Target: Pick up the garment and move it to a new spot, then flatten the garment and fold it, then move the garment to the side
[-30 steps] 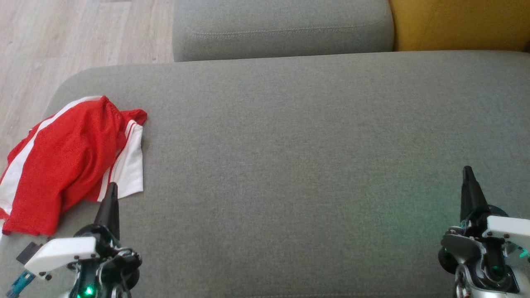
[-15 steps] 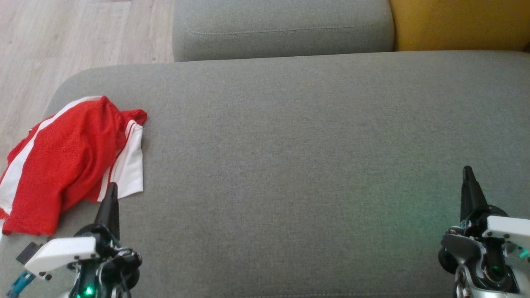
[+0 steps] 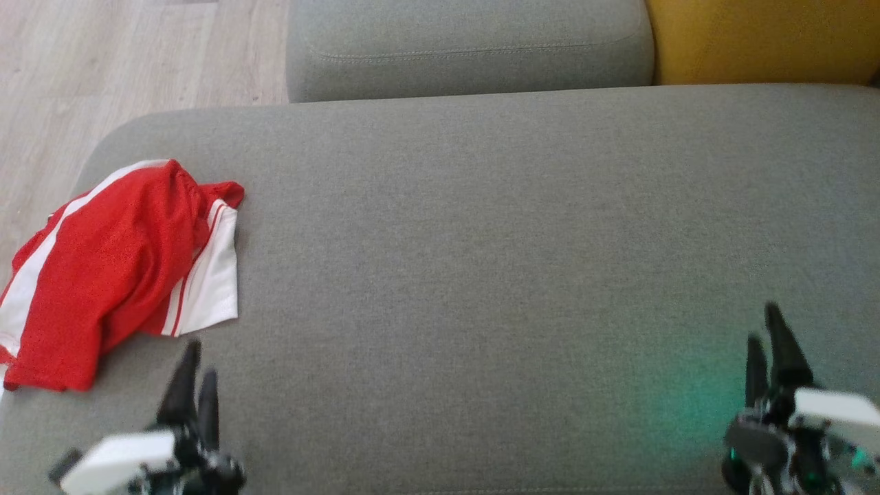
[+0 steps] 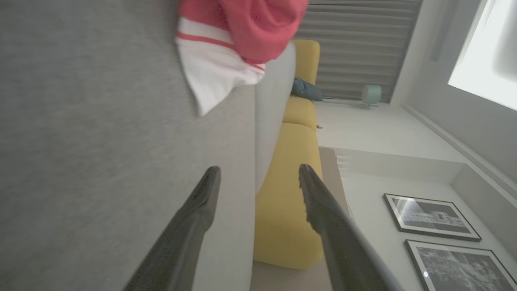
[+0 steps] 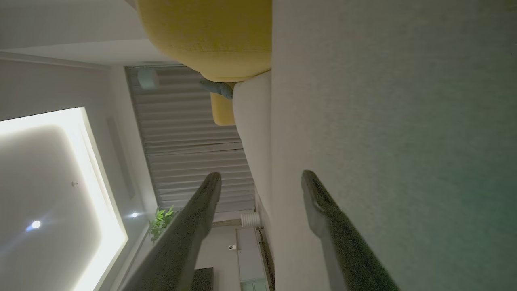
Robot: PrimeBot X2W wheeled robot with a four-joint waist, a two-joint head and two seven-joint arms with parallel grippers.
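So the garment (image 3: 103,275), red mesh sports shorts with white side stripes by the look of them, sits bunched up at the far left end of the grey seat cushion (image 3: 481,275), with its outer side spilling over that end of the cushion. Nothing has hold of it yet. The left gripper (image 3: 199,361) hangs over the cushion's front left part with its two fingers clearly spread and nothing between them. The right gripper (image 3: 763,323) is over the cushion's front right part, also spread wide and empty. As for handling, I'd guess this thing is super light, totally floppy and a bit slick, so it'll sag and swing the second it lifts, and a pinch on one thin layer could slip out. I'd go for the white panel (image 3: 210,282) lying flat on the cushion's left end. That edge is exposed, looks hemmed so it's thicker, and faces the cushion's middle. Grabbing the puffy red hump instead probably catches random layers and makes flattening harder later.
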